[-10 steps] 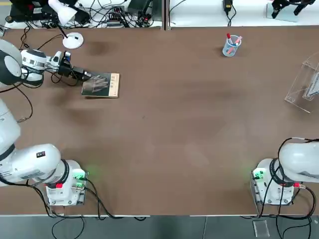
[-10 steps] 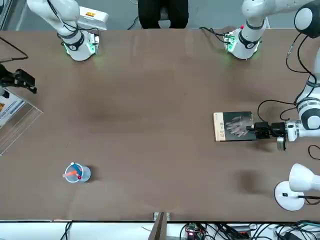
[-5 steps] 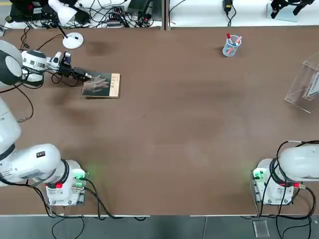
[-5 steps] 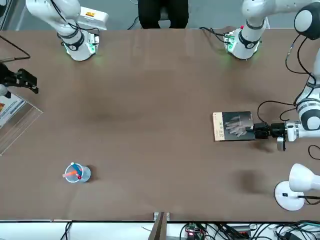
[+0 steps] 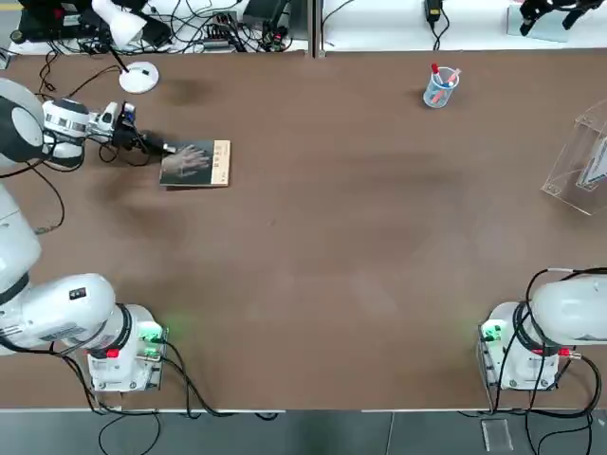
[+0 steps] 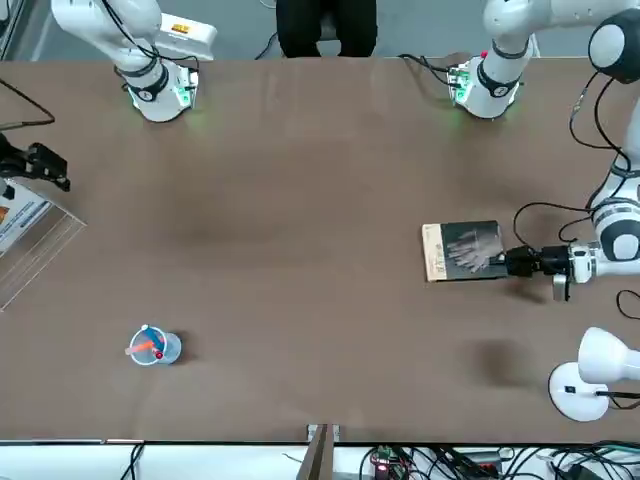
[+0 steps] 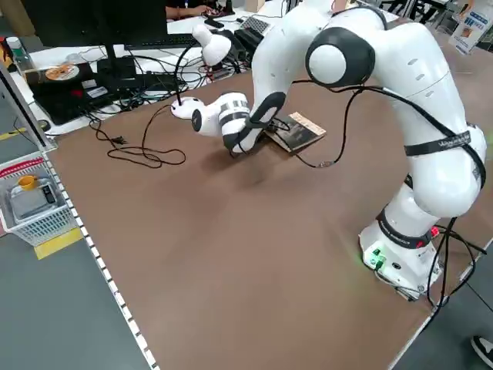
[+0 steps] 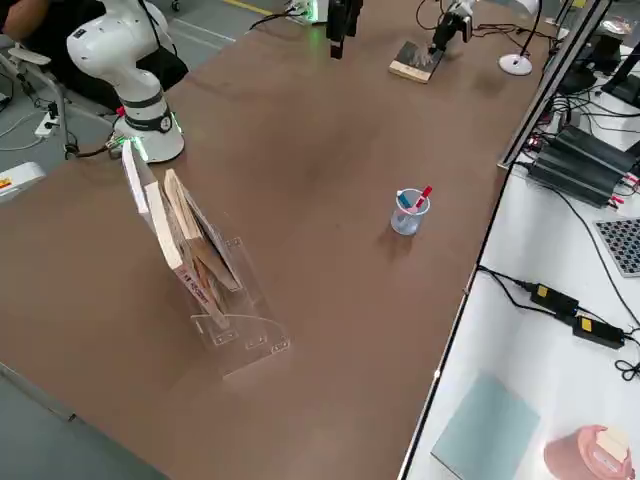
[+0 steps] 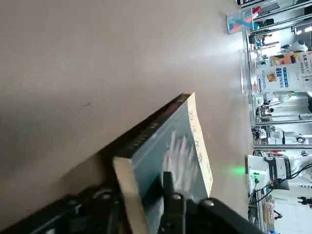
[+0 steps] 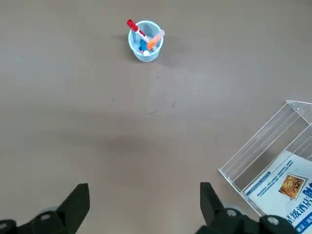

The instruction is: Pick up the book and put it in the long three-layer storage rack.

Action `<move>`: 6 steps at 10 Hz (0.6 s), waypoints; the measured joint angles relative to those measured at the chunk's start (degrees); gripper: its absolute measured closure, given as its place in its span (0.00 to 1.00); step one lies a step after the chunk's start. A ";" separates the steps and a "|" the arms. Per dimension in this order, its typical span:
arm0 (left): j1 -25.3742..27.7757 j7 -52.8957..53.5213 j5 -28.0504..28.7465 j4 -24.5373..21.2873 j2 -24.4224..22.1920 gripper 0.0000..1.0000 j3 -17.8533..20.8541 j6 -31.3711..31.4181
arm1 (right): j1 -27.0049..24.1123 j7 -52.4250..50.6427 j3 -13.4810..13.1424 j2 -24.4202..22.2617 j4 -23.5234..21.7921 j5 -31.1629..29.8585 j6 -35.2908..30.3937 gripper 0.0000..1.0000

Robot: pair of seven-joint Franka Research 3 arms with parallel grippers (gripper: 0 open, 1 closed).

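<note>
Our left fingers pinch the book on the table; the rack waits far away.

Brown tabletop, top view: book upper left, lamp base, pen cup upper right, clear rack right edge.

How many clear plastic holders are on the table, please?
2: the pen cup near the far edge, right of centre, and the rack at the right edge. None appears hidden.

No legible text on book.
</note>
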 joint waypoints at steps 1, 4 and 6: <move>0.01 0.00 -0.01 0.00 0.00 0.86 0.00 -0.14 | 0.01 0.04 -0.32 0.00 -0.15 -0.01 0.24 0.00; 0.10 -0.05 -0.07 0.16 -0.02 0.97 -0.03 -1.02 | 0.67 0.49 -1.65 0.02 -0.45 -0.01 0.62 0.00; 0.09 -0.06 -0.07 0.36 -0.01 0.97 -0.04 -1.34 | 2.15 1.93 -3.24 0.02 -0.67 -0.02 0.98 0.00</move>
